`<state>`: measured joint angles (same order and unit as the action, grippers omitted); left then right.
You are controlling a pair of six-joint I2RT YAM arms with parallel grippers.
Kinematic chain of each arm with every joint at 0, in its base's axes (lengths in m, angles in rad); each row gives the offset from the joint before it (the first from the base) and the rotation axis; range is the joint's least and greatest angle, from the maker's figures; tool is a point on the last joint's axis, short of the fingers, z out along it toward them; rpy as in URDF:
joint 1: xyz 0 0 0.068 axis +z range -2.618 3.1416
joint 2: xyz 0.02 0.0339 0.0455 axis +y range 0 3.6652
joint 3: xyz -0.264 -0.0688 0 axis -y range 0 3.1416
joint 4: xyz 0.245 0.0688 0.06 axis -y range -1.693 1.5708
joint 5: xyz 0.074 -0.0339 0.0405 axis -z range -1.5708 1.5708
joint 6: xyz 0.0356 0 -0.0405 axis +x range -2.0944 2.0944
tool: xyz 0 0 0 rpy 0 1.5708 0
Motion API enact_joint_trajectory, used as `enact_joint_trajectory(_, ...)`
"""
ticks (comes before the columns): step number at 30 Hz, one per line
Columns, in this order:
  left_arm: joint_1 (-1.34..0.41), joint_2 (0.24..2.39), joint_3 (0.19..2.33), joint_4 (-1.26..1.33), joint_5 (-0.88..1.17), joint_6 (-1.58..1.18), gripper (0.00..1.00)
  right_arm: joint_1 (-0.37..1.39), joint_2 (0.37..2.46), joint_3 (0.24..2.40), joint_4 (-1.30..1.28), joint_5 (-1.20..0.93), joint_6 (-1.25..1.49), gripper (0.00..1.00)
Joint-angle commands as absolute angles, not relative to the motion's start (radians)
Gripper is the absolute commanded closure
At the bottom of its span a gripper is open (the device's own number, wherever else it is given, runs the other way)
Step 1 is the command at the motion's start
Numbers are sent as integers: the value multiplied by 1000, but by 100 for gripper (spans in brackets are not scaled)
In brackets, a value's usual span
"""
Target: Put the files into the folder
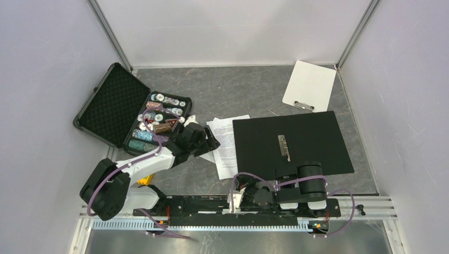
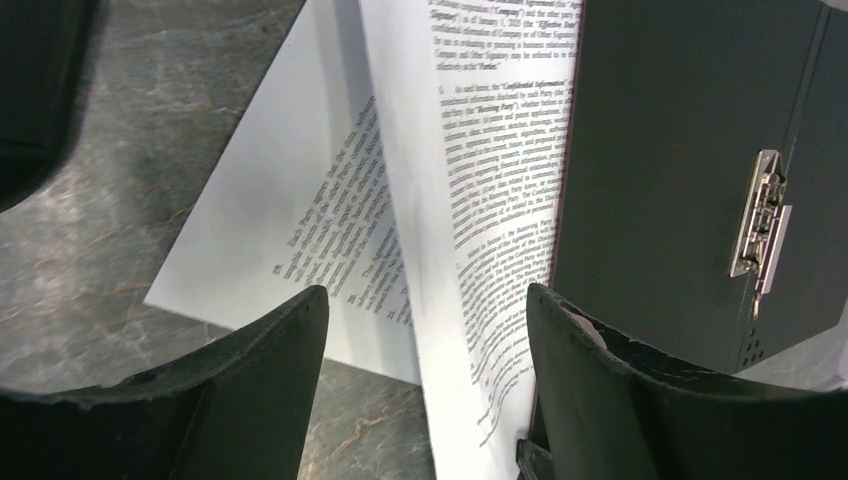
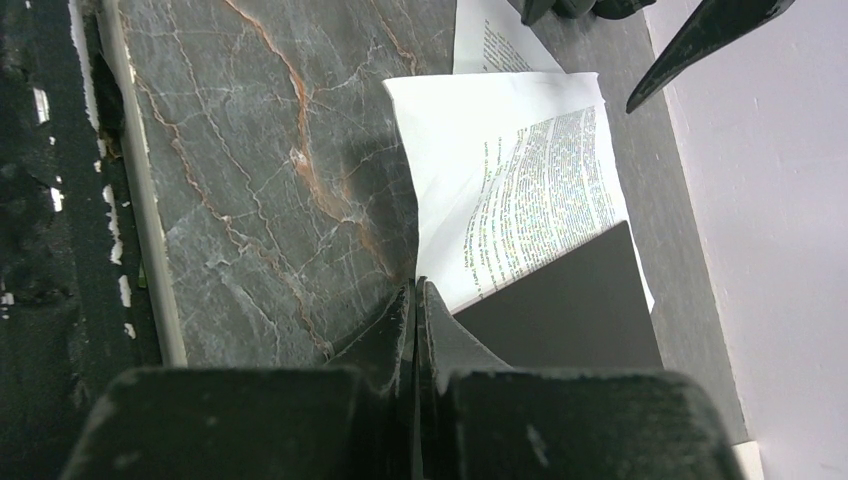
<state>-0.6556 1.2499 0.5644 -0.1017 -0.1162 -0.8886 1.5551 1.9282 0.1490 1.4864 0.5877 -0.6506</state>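
The folder (image 1: 296,143) lies open at centre right, black inside up, with its metal clip (image 1: 284,147) at the spine. The files (image 1: 226,138), white sheets with black text, lie just left of it, their right edge under the folder's left edge. My left gripper (image 1: 210,142) is at the sheets' left side. In the left wrist view it (image 2: 428,295) is open, and a lifted, curled sheet (image 2: 480,200) stands between the jaws, next to the folder (image 2: 670,150). My right gripper (image 3: 415,290) is shut on the near corner of the top sheet, low by the arm bases; sheets (image 3: 520,190) lie ahead of it.
An open black foam-lined case of chips (image 1: 132,114) stands at the left, right behind my left arm. A blank white clipboard (image 1: 310,84) lies at the back right. Walls close in three sides; a metal rail (image 1: 238,203) runs along the near edge.
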Motion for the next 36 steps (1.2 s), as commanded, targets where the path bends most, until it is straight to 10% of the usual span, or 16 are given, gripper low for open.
enact_joint_trajectory(1, -649, 1290, 552, 65, -104, -914, 23, 1549, 1901, 152, 1957, 607, -620, 100)
enact_joint_trajectory(17, -649, 1366, 511, 173, -81, -957, 25, 1549, 1868, 147, 1956, 641, -576, 100)
enact_joint_trajectory(24, -649, 1369, 501, 221, -53, -973, 51, 1549, 1866, 129, 1957, 647, -565, 99)
enact_joint_trajectory(32, -649, 1317, 555, 81, -94, -914, 97, 1555, 1768, 53, 1957, 666, -455, 62)
enact_joint_trajectory(36, -649, 1281, 599, 6, -133, -857, 98, 1556, 1615, -35, 1898, 661, -371, 40)
